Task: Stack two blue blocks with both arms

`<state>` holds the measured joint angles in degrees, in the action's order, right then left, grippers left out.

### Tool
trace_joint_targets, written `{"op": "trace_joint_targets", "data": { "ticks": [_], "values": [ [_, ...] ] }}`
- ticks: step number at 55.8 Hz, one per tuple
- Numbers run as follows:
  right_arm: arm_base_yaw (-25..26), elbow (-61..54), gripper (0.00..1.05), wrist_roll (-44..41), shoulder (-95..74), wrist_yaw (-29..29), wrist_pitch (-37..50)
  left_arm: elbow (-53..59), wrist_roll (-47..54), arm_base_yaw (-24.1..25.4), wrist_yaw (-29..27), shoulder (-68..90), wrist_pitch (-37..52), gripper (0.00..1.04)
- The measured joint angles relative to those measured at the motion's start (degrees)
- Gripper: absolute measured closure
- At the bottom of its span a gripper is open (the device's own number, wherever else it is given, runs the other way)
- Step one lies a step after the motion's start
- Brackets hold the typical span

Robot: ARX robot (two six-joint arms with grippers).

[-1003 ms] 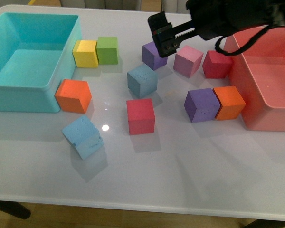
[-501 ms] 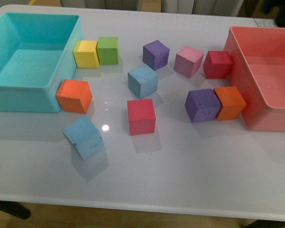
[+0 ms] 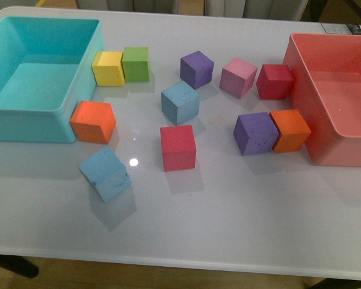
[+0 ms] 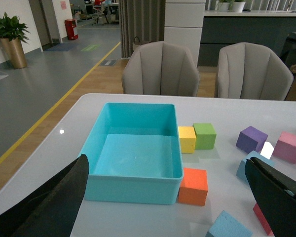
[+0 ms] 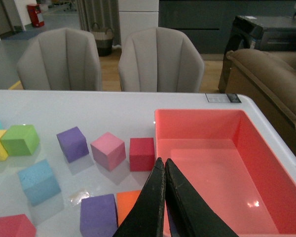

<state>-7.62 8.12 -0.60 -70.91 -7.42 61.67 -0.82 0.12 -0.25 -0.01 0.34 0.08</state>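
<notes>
Two light blue blocks lie apart on the white table. One blue block point(image 3: 180, 102) sits upright near the middle. The other blue block point(image 3: 106, 174) lies tilted at the front left. Neither arm shows in the front view. My left gripper point(image 4: 166, 165) is open and empty, high above the table's left side, with the tilted blue block point(image 4: 227, 228) between its fingers' lines. The middle blue block point(image 4: 247, 165) is partly hidden by one finger. My right gripper point(image 5: 163, 163) is shut and empty above the table's right side; the middle blue block point(image 5: 38, 181) lies well to its side.
A turquoise bin point(image 3: 24, 127) stands at the left and a red bin point(image 3: 302, 102) at the right. Yellow point(image 3: 108, 68), green point(image 3: 136, 64), orange point(image 3: 93, 121), red point(image 3: 178, 147), purple point(image 3: 256, 133), pink point(image 3: 238, 77) and other cubes are scattered between them.
The right arm, over the back middle of the table a second ago, has left the front view. The blocks have not moved.
</notes>
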Motion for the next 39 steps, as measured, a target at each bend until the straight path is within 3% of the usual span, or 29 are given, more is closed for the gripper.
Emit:
{"op": "trace_joint_targets", "data": {
  "ticks": [13, 18, 39],
  "values": [
    [2.71, -4.42, 1.03, 0.0, 12.48, 2.78, -8.02, 0.0, 0.0, 0.0, 0.0, 0.0, 0.0, 0.09],
    [6.16, -5.46, 1.03, 0.0, 16.96, 7.02, -11.39, 0.0, 0.0, 0.0, 0.02, 0.0, 0.0, 0.09],
    [7.43, -7.17, 1.03, 0.02, 33.51, 7.34, -25.33, 0.0, 0.0, 0.0, 0.0, 0.0, 0.0, 0.09]
  ]
}}
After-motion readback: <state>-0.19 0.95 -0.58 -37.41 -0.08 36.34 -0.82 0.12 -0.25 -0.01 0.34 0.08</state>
